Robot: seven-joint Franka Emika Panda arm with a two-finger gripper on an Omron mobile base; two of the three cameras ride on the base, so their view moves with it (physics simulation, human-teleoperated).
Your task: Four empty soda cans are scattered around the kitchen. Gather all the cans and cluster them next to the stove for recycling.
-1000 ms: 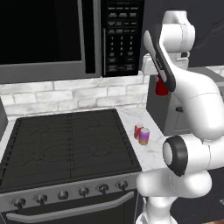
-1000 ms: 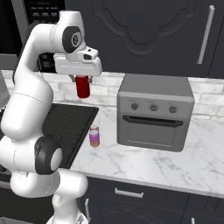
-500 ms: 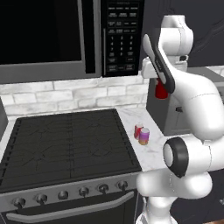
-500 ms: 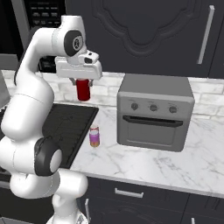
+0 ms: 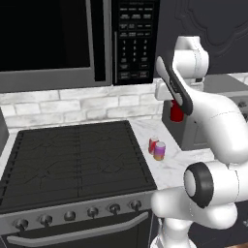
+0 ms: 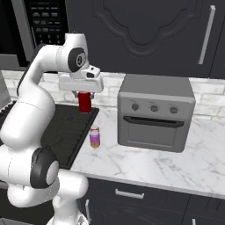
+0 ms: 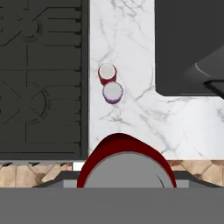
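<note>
Gripper (image 6: 85,97) clamped on 1 red soda can (image 6: 85,103), held in the air above marble counter (image 6: 176,160) right of stove (image 5: 72,155), where 2 cans, red (image 5: 153,145) and purple (image 5: 159,150), stand touching.

A rendered home kitchen. A wide black stove (image 5: 77,160) with a grated cooktop and a silver strip of round knobs sits under a black microwave (image 5: 72,41) with a keypad. Beside it runs a white marble counter (image 6: 176,162) holding a grey toaster oven (image 6: 156,112), backed by pale brick (image 5: 82,104) and dark cabinets (image 6: 145,35).
</note>
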